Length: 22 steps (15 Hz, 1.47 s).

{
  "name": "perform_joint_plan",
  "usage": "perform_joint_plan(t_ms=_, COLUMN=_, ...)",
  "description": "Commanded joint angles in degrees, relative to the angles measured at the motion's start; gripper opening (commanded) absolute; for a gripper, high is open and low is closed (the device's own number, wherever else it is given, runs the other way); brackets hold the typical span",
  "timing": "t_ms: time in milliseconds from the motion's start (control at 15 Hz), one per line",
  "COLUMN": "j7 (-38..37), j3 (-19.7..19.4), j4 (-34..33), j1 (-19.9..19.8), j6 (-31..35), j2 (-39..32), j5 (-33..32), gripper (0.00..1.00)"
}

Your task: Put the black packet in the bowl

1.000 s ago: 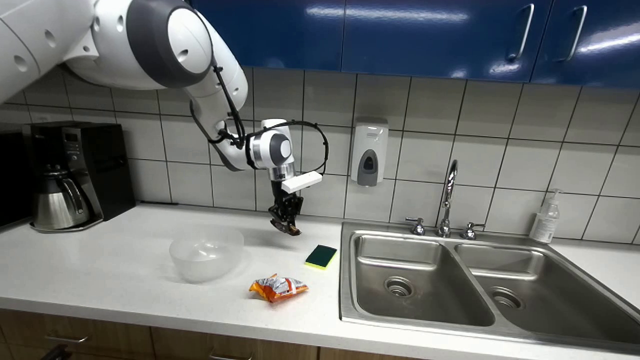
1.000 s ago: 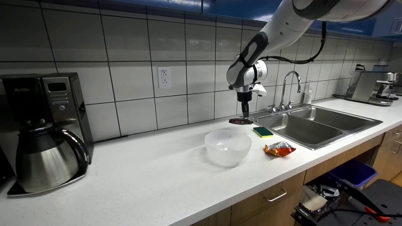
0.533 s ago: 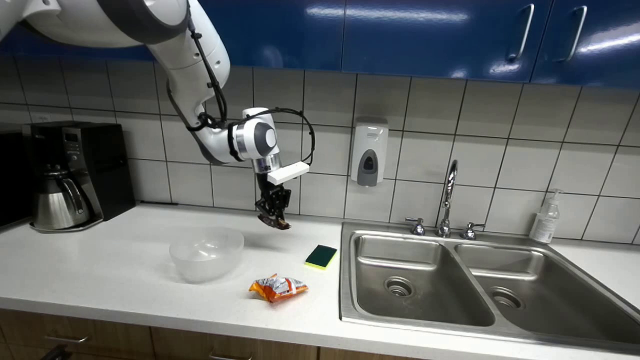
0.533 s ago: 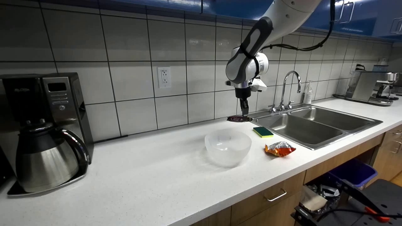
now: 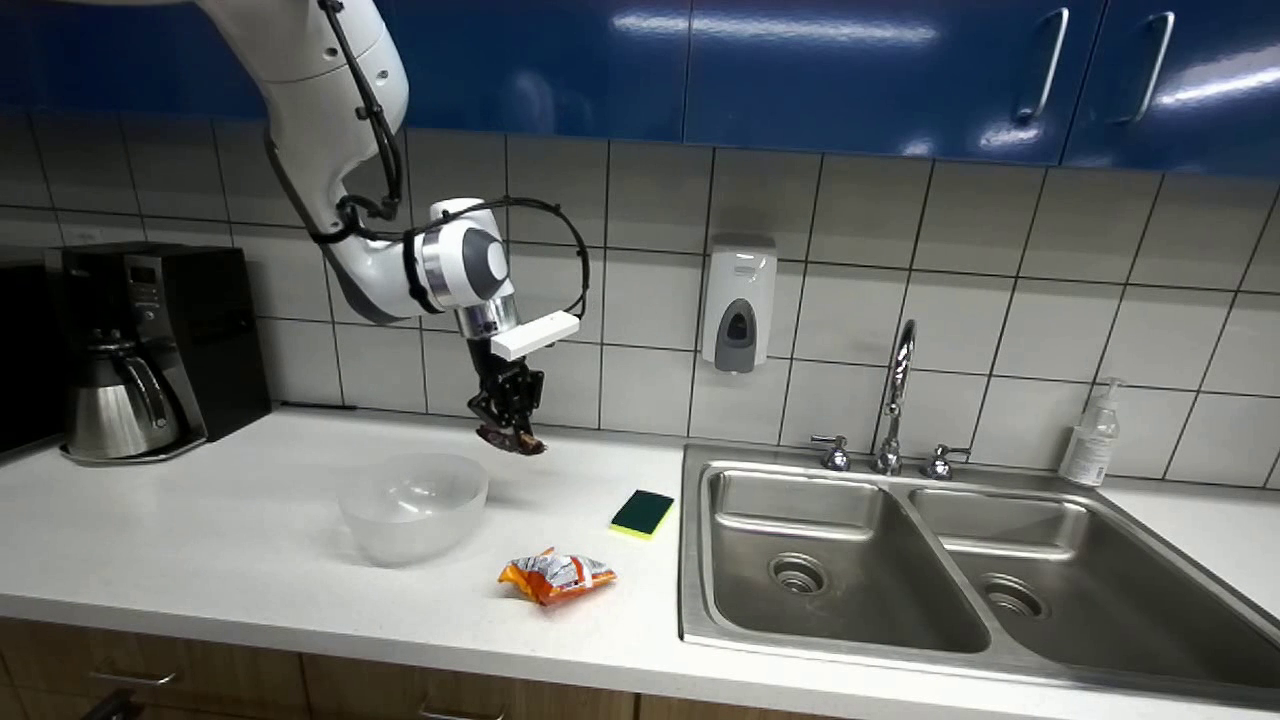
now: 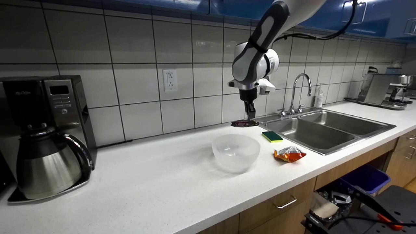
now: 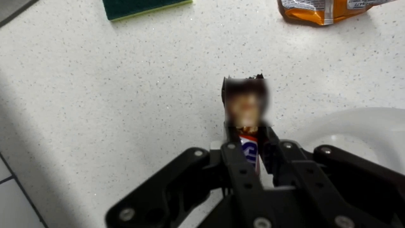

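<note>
The end effector (image 7: 248,134) grips 1 black packet (image 6: 243,123) above the counter (image 6: 156,182), near the bowl (image 6: 235,162).

In an exterior view the arm (image 5: 325,120) slanted from upper left; its gripper (image 5: 515,430) pointed downward, jaws nearly together.

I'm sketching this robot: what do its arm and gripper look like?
A white, rounded arm with dark grey trim; a black cable runs along it, looping by the wrist, where a white block sits. The gripper is black, with jointed links and silvery screw heads.
</note>
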<state>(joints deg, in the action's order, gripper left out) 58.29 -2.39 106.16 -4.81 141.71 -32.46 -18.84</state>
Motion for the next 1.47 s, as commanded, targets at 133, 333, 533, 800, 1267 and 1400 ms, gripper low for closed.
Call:
perform_joint_plan(t_ms=133, j7=-2.91, j3=-0.16, j4=9.71, j1=2.24, j6=2.98, j2=7.28, j5=-4.83, gripper=0.05)
perform_joint_plan(t_ms=333, j7=-1.67, j3=1.02, j4=12.89, j1=2.29, j6=3.46, j2=9.01, j5=-4.74, gripper=0.05)
perform_joint_plan(t_ms=533, j7=-0.01, j3=2.61, j4=15.3, j1=1.71, j6=4.81, j2=9.96, j5=-3.16, gripper=0.05)
perform_joint_plan(t_ms=800, j7=1.39, j3=4.28, j4=16.75, j1=1.59, j6=6.76, j2=9.63, j5=-2.5, gripper=0.05)
perform_joint_plan(t_ms=1267, j7=3.72, j3=5.99, j4=15.71, j1=1.77, j6=6.02, j2=6.69, j5=-2.14, gripper=0.05)
perform_joint_plan(t_ms=1400, j7=4.22, j3=5.96, j4=15.39, j1=1.67, j6=5.89, j2=5.79, j5=-2.2, gripper=0.05)
